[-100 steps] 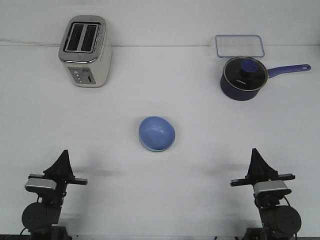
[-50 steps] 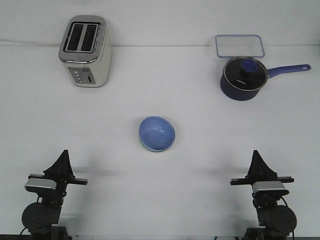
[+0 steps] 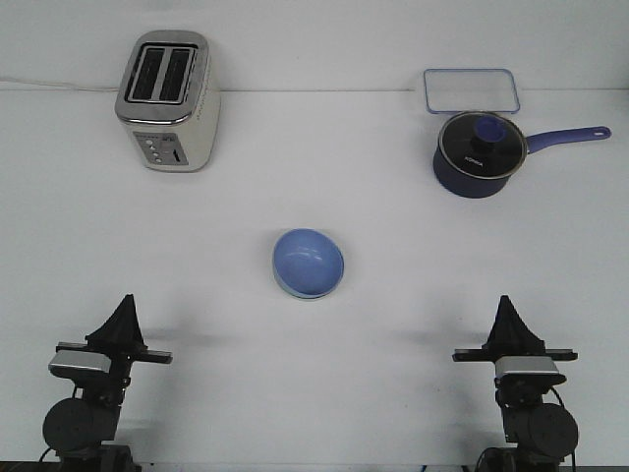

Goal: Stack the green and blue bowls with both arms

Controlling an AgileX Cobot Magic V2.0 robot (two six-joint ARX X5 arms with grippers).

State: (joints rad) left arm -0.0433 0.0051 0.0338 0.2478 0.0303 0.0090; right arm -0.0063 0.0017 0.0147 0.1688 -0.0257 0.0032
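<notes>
The light blue bowl (image 3: 309, 262) sits in the middle of the table in the front view. A thin pale green rim (image 3: 279, 286) shows under its lower left edge, so it seems to rest inside the green bowl. My left gripper (image 3: 126, 304) is near the front left edge, its fingers together in a point and empty. My right gripper (image 3: 507, 304) is near the front right edge, likewise shut and empty. Both are well apart from the bowls.
A silver toaster (image 3: 167, 98) stands at the back left. A dark navy lidded saucepan (image 3: 479, 152) with its handle pointing right stands at the back right. A clear rectangular lid (image 3: 471, 90) lies behind it.
My right arm has shifted slightly to the left and settled. The bowls and my left arm have not moved.
</notes>
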